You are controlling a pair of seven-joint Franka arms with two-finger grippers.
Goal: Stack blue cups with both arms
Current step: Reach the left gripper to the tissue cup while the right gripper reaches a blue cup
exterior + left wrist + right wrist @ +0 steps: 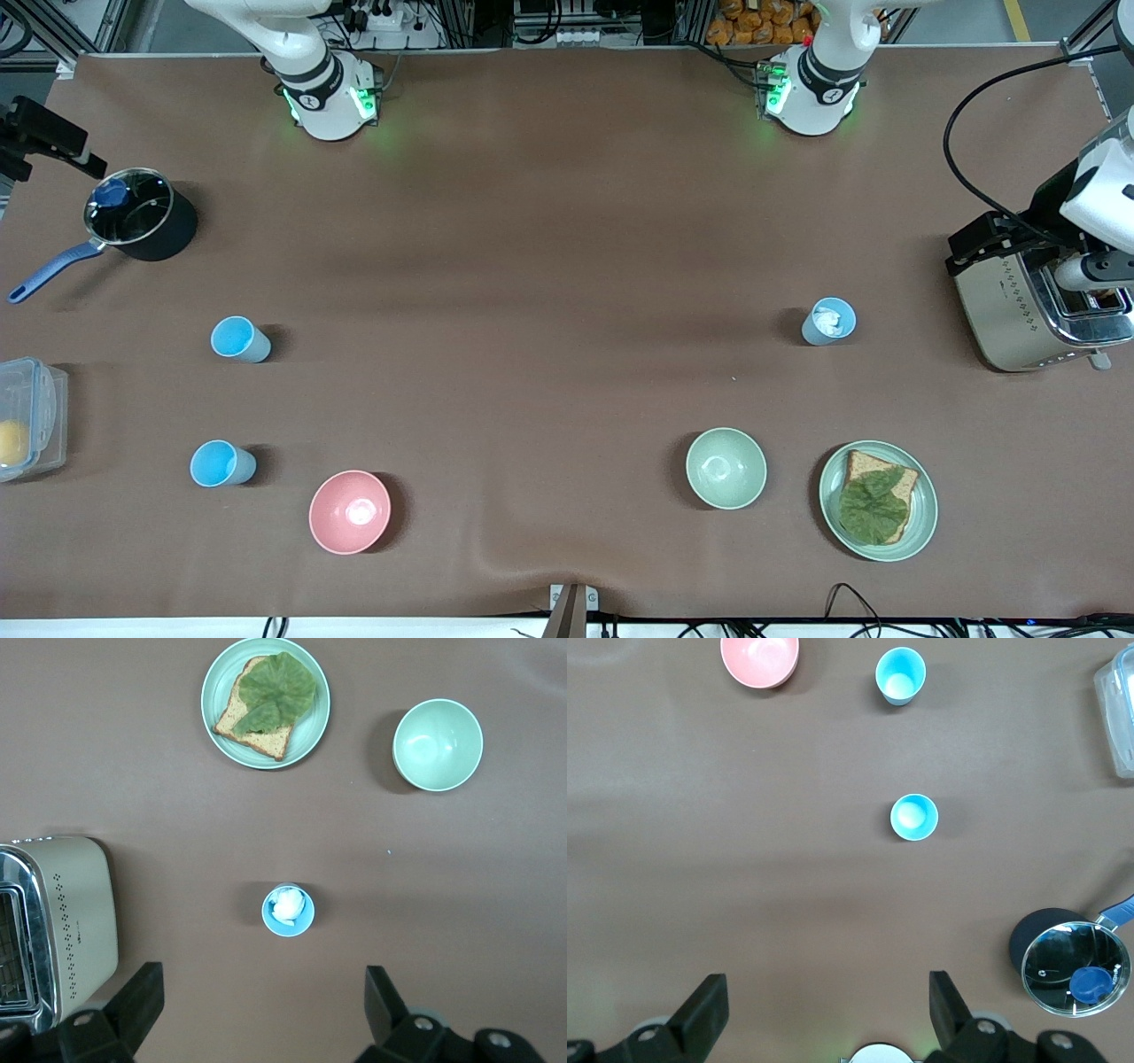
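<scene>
Three blue cups stand upright and well apart on the brown table [567, 266]. Two are toward the right arm's end: one empty cup [240, 339] farther from the front camera, and a second empty cup [221, 463] nearer to it, with a pink bowl [349, 511] beside that second cup. In the right wrist view the right gripper [824, 1014] hangs high over the table with its fingers [702, 1010] spread wide, holding nothing; both empty cups lie out ahead of its fingertips, the closer cup [913, 817] clear of the jaws and the other cup [900, 675] farther off, near the pink bowl [760, 659]. A lidded black saucepan with a blue handle [133, 221] sits off to one side of this gripper, and a clear plastic container [31, 416] rests at the table edge. The third cup [829, 321], with something white inside, stands toward the left arm's end. In the left wrist view the left gripper [261, 1014] is likewise raised, fingers [133, 1005] spread and empty, with this cup [288, 910] just ahead of the gap between them and untouched. A silver toaster [53, 926] lies beside one finger; a green bowl [438, 744] and a green plate [215, 687] bearing bread and a lettuce leaf [273, 693] lie farther out ahead.
</scene>
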